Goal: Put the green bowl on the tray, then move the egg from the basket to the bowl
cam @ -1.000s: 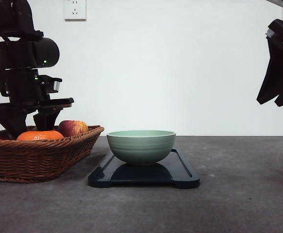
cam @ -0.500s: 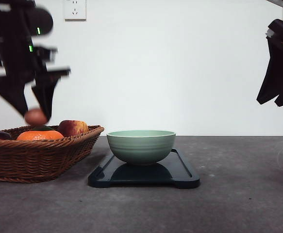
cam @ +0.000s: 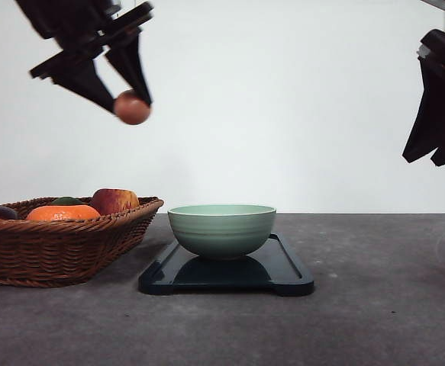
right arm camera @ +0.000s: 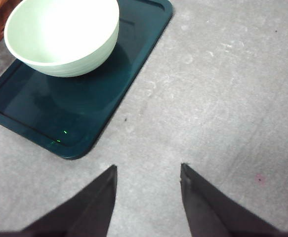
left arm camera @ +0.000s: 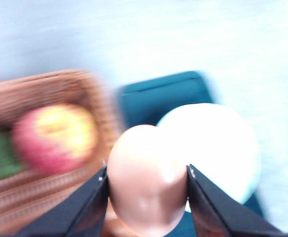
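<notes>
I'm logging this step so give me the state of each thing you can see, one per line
Egg: held in the air by the left gripper, above the basket's edge.
Bowl: upright on the tray, empty.
Basket: on the table, holding an apple and an orange.
Right gripper: open, empty, raised.

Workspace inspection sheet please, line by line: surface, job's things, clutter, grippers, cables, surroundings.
Surface: dark grey table, faintly scuffed.
Job's things: green bowl sits upright on the tray; the egg is held in the air above the basket's right end; the basket stands left of the tray.
Clutter: an apple, an orange fruit and something green lie in the basket.
Grippers: left gripper has its fingers closed on the egg; right gripper is open, holding nothing, raised at the right.
Cables: nothing seen.
Surroundings: plain white wall with a socket.
</notes>
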`<state>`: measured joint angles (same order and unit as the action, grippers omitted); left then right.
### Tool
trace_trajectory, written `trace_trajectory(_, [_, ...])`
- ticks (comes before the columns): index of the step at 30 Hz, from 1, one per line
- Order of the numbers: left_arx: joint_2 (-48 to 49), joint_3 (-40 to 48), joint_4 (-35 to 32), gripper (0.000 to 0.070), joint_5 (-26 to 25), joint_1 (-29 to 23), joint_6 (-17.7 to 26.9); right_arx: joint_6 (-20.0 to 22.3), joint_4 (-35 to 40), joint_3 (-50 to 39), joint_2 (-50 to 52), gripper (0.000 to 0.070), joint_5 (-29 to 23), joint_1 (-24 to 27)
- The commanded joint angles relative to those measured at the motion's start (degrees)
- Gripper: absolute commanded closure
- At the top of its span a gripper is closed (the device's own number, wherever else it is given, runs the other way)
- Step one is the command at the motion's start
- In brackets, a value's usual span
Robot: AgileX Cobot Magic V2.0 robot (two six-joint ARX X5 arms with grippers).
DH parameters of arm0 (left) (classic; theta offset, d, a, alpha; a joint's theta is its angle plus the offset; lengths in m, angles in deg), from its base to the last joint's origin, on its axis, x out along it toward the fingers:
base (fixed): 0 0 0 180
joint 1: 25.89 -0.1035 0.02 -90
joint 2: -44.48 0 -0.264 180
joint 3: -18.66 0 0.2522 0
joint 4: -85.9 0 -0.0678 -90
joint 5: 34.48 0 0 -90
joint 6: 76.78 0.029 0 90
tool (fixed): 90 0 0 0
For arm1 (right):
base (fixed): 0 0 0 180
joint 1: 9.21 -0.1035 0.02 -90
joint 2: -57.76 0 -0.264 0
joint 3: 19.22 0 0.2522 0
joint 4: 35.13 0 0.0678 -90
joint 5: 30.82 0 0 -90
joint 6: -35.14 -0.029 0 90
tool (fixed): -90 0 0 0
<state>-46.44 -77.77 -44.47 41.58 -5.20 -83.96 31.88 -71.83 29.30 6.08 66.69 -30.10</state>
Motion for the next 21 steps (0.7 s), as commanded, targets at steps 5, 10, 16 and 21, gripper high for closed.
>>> trace_trajectory(5, [-0.7,-1.3,-5.2,0.0490,-0.5,4.7,-1.0,-0.6,0.6,0.1,-0.3,0.0455,0.0,-0.3])
trace_trajectory(10, [-1.5,-1.3,-8.0,0.0489,-0.1,7.4,-1.2,-0.6,0.6,0.1,-0.3,0.0455,0.2,-0.3])
trace_trajectory(16, [-4.1,-1.3,-10.5,0.0488,0.6,9.4,-1.5,-0.7,0.6,0.1,-0.3,0.0455,1.6,-0.3])
trace_trajectory(21, [-8.0,-1.3,-11.5,0.0488,0.6,10.6,-1.5,-0.8,0.6,0.1,-0.3,0.0455,1.7,-0.3])
